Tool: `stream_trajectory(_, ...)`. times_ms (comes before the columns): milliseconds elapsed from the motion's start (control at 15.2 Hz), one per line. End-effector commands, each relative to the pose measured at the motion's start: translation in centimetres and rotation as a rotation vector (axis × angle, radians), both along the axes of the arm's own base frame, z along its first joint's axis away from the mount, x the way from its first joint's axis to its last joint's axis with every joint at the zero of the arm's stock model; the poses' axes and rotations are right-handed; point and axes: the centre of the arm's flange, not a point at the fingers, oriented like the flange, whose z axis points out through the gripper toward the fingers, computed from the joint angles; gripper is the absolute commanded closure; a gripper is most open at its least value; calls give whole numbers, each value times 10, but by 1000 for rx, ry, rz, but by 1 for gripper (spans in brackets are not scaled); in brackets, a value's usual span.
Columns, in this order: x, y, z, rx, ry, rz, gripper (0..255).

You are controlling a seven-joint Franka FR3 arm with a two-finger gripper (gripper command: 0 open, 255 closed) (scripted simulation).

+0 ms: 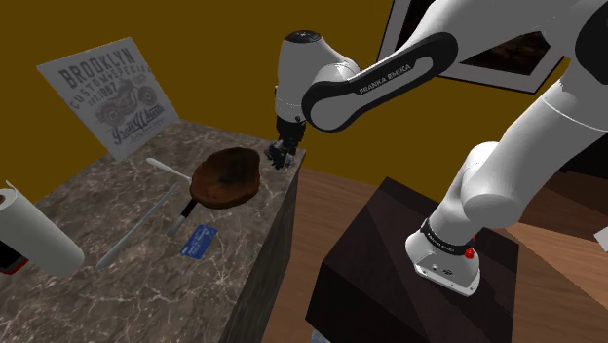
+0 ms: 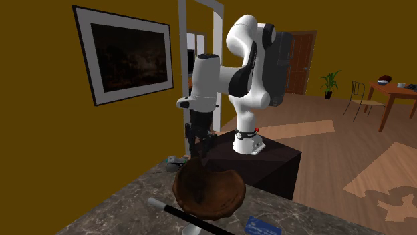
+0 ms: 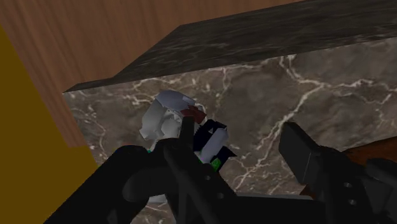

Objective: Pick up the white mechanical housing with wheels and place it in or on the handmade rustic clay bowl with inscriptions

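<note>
Visibly, jaws apart beside white housing [image 3: 167, 118], arm [image 1: 390, 80] lettered FRANKA EMIKA, poster [image 1: 109, 93] reading BROOKLYN, brown bowl [image 1: 226, 177] nearby.

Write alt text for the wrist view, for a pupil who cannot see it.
The black hand, fingers apart, hangs over a corner of a dark marble counter, where a small white housing lies, partly hidden behind one finger. Beyond the counter's edge are a wooden floor and a yellow-brown wall.
</note>
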Motion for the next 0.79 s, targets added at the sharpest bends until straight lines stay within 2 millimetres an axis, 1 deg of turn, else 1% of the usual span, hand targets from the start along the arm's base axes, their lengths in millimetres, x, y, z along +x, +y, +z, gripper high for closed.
stream_trajectory(0,0,0,0,0,0,0,255)
stream_trajectory(528,0,0,0,0,0,0,255)
stream_trajectory(594,0,0,0,0,0,0,0)
stream_trajectory(726,18,-33,0,135,-27,-76,0)
